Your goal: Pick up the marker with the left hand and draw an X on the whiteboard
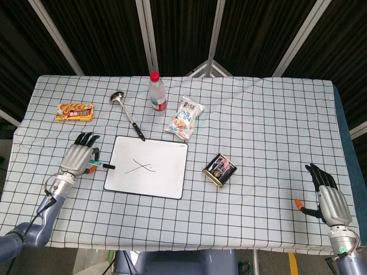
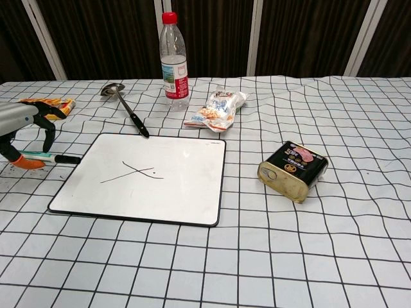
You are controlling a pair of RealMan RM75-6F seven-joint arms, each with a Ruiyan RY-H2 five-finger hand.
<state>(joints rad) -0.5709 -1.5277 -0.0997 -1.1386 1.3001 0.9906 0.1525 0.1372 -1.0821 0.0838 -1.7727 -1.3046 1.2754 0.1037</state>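
Note:
The whiteboard (image 1: 163, 180) (image 2: 173, 192) lies flat left of the table's middle, with a thin black X (image 1: 140, 167) (image 2: 131, 171) drawn on it. My left hand (image 1: 77, 159) (image 2: 22, 131) is just off the board's left edge, low over the cloth. It holds the marker (image 1: 101, 166) (image 2: 48, 156) between thumb and fingers, nearly level, black tip pointing toward the board. My right hand (image 1: 328, 197) hovers over the table's near right corner, fingers spread, holding nothing; the chest view does not show it.
A water bottle (image 1: 157, 91) (image 2: 173, 54), a metal ladle (image 1: 127, 112) (image 2: 125, 106) and a snack bag (image 1: 185, 118) (image 2: 217, 109) lie behind the board. A tin can (image 1: 220, 169) (image 2: 293, 170) sits to its right. A yellow snack pack (image 1: 75, 112) (image 2: 48, 102) lies far left.

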